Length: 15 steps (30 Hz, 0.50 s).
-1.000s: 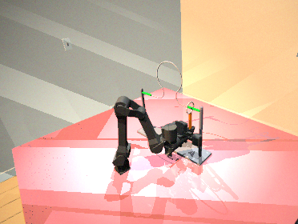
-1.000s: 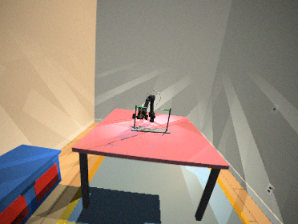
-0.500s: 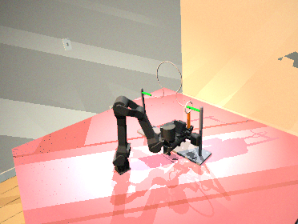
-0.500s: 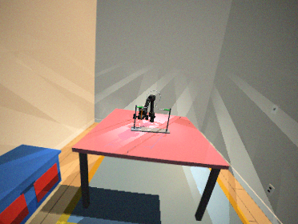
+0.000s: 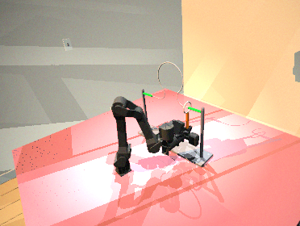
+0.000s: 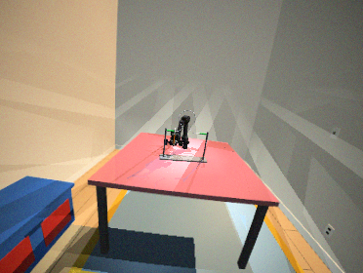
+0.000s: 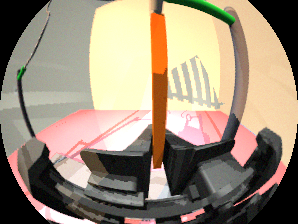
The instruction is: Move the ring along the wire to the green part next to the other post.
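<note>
The orange handle stands upright, with its ring above it around the wire, at the inner end of the near green part. Whether the ring touches the wire cannot be told. My gripper is shut on the lower part of the handle. The near post stands to the right of the handle in the wrist view. The grey wire rises in a large loop toward the far green part at the far post. The ring is outside the wrist view.
The posts stand on a flat grey base on the red table. My forearm reaches low beside the wire frame. A blue and red cabinet stands on the floor beside the table.
</note>
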Each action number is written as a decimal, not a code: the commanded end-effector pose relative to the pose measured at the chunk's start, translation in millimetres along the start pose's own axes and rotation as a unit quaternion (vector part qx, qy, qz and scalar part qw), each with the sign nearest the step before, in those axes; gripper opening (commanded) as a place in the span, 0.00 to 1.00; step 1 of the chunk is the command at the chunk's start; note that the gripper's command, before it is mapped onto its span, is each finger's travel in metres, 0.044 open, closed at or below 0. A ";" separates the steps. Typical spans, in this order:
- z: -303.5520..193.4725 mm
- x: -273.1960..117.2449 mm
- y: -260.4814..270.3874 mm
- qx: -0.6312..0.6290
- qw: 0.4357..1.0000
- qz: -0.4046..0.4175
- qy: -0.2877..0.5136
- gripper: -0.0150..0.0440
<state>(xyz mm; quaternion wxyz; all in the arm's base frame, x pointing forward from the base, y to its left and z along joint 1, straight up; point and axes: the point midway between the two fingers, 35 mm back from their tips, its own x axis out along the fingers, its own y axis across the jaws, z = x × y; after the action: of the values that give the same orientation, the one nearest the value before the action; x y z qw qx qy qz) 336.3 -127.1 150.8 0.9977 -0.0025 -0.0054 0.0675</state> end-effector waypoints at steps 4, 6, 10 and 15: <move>0.5 -0.4 9.0 0.009 1.000 -0.001 -0.001 0.00; 0.6 -0.3 12.1 0.014 1.000 -0.001 -0.001 0.00; 0.6 -0.2 19.4 0.027 1.000 -0.001 -0.001 0.00; 1.1 -0.1 30.4 0.051 0.999 -0.001 -0.001 0.00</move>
<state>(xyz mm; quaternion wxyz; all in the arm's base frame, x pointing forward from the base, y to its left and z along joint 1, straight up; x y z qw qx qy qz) 333.5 -102.7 151.0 0.9970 0.0359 -0.0028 0.0681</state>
